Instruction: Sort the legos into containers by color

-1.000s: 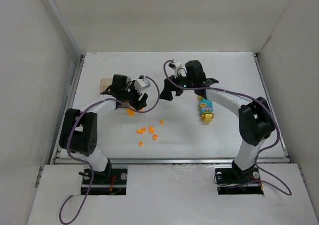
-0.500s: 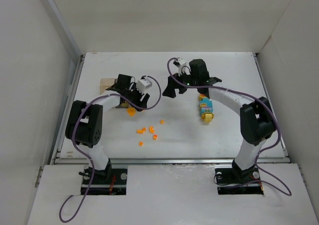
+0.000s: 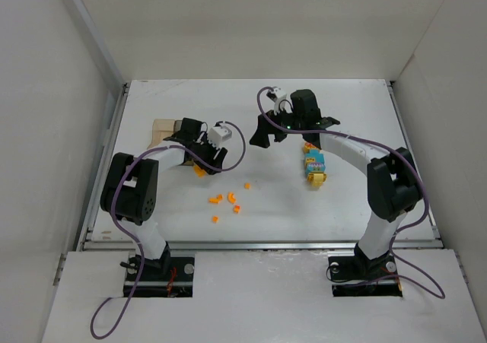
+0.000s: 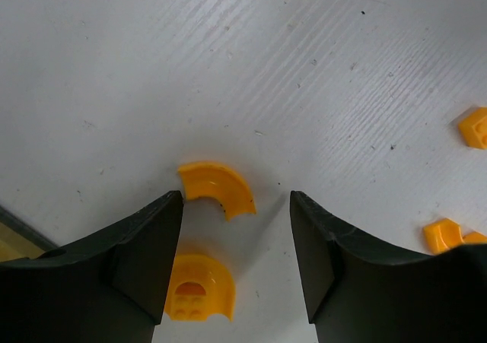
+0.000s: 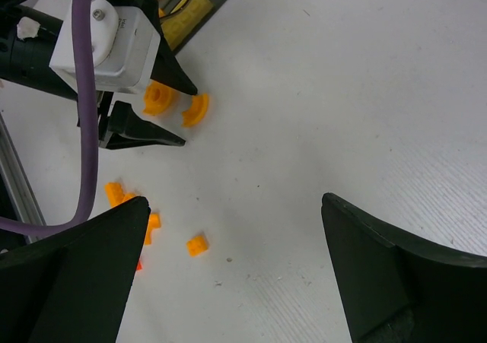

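My left gripper [image 4: 236, 198] is open and low over the table. One orange curved lego [image 4: 217, 188] lies between its fingertips, close to the left finger. A second curved lego [image 4: 196, 288] lies against that same finger. From above, the left gripper [image 3: 207, 160] sits right over these two pieces [image 3: 200, 171]. My right gripper [image 5: 236, 202] is open wide and empty, held above the table [image 3: 291, 130]. A tan-clear container [image 3: 161, 130] stands just left of the left gripper; the dark one is hidden by the arm.
Several small orange pieces [image 3: 224, 200] lie scattered in front of the left gripper, with one more [image 3: 247, 185] to their right. A stack of cyan, yellow and orange bricks [image 3: 314, 166] lies under the right arm. White walls enclose the table.
My left gripper has turned and settled lower over the two curved orange pieces. The right gripper has shifted slightly to the right. No lego has moved.
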Available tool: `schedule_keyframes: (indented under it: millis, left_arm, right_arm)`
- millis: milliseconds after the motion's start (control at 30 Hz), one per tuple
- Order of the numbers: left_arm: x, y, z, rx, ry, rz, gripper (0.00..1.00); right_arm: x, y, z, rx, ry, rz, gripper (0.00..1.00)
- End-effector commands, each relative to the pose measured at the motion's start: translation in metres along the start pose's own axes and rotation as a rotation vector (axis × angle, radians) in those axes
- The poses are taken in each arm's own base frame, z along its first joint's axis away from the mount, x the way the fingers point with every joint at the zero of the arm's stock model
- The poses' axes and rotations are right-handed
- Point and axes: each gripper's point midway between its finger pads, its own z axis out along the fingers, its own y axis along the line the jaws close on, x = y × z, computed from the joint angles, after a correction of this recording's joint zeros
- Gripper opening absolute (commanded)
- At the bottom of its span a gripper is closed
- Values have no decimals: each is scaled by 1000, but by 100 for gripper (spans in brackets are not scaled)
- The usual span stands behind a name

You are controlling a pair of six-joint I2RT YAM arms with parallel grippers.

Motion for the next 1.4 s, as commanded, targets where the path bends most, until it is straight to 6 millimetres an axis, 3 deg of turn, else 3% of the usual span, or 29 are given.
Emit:
schedule_keyframes:
  millis: [0, 200, 400, 567, 667, 733, 867, 900, 933, 1000, 1167, 1300, 1367]
  left_arm:
    - [14, -9, 0, 27, 31, -29, 55]
    - [5, -8, 4, 6, 9, -17, 51]
    - [1, -10, 9, 15, 15, -19, 22]
    - [3, -18, 9, 49, 27, 0, 5]
    - [-14, -18, 4, 59, -9, 5, 0]
    - [-38, -20, -6, 80, -48, -6, 0]
    - [-97, -5, -52, 68, -198, -60, 0]
    - [-115, 6, -71, 32, -253, -55, 0]
    - [-119, 9, -80, 19, -269, -54, 0]
    - [-123, 20, -97, -48, -292, -82, 0]
    - [-90, 79, -108, -281, -277, -219, 0]
    - [-66, 101, -107, -352, -253, -252, 7]
    - [-68, 103, -107, -360, -265, -231, 13]
  right_arm:
    - [-26, 11, -15, 2, -79, -44, 100]
    - [-26, 11, -15, 2, -79, -44, 100]
    - [-29, 13, -20, 10, -90, -50, 100]
    - [-28, 12, -22, 19, -91, -49, 100]
    - [-27, 13, -23, 19, -91, -49, 100]
    - [-27, 13, -23, 19, -91, -49, 100]
    - [-33, 18, -29, 17, -108, -60, 100]
    - [-34, 16, -29, 26, -109, -59, 100]
    - [-34, 16, -29, 26, -109, -59, 100]
    - [-37, 16, -31, 34, -118, -64, 100]
    - [-33, 16, -31, 35, -111, -59, 100]
    - [-32, 16, -33, 36, -110, -68, 100]
    - [-32, 16, -33, 36, -110, -68, 100]
